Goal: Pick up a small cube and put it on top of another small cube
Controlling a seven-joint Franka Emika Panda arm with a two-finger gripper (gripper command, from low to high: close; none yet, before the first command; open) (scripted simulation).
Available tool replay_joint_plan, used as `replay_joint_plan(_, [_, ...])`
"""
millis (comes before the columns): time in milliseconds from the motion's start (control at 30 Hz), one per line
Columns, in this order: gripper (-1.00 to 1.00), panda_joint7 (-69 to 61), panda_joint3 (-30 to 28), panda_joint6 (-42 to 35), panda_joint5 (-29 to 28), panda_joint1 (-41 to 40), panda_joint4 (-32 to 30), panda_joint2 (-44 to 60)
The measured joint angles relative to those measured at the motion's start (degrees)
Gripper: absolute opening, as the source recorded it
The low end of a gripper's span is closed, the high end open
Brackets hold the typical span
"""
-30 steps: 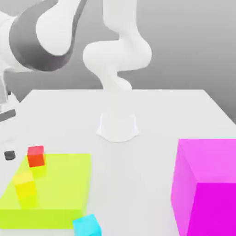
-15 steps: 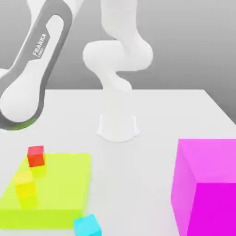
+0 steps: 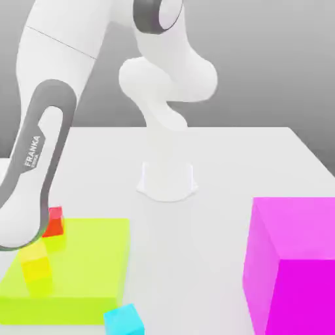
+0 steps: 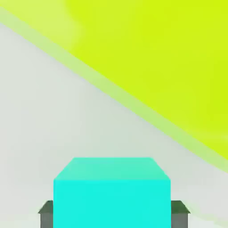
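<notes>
Grasp step: gripper (image 4: 112,218) jaws closed on cyan cube (image 4: 112,191), near green slab (image 4: 160,58). Next: lift, carry over another small cube.

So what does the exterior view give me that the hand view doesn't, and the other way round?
Exterior view adds: the arm, the red cube and yellow cube on the lime slab, and the big magenta block. Hand view adds: the jaws' dark pads flanking the cyan cube, one on each side. Both share: the lime slab and the white table.
</notes>
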Motion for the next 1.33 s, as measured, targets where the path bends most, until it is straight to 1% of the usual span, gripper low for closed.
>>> replay_joint_plan(67, [-1.00,0.06,-0.10,-0.10,-0.18,0.05,-0.06,-0.18])
replay_joint_plan(167, [-1.00,2.81,-3.87,-3.65,-4.26,2.93,-1.71,-5.47])
replay_joint_plan(367, [-1.00,5.48,-9.15,-7.84,-11.33,6.70,-8.48,-16.09])
replay_joint_plan(500, [-1.00,7.67,-12.02,-9.23,-17.36,8.74,-13.68,-23.57])
replay_joint_plan(633, [-1.00,11.23,-13.94,-10.17,-25.40,9.75,-19.03,-31.84])
replay_joint_plan(767, [-1.00,15.63,-13.62,-11.08,-34.61,8.24,-24.39,-40.59])
replay_joint_plan(1000, [-1.00,21.89,-9.27,-12.81,-48.73,2.61,-33.75,-55.15])
replay_joint_plan(1067, [-1.00,21.99,-9.25,-10.93,-49.77,2.37,-35.55,-55.46])
replay_joint_plan(1200, [-1.00,19.05,-11.20,-2.55,-46.26,4.22,-37.43,-48.65])
replay_joint_plan(1233, [1.00,18.12,-11.70,-0.36,-45.05,4.72,-37.81,-46.70])
replay_joint_plan(1333, [1.00,18.12,-11.70,-0.36,-45.05,4.72,-37.81,-46.70])
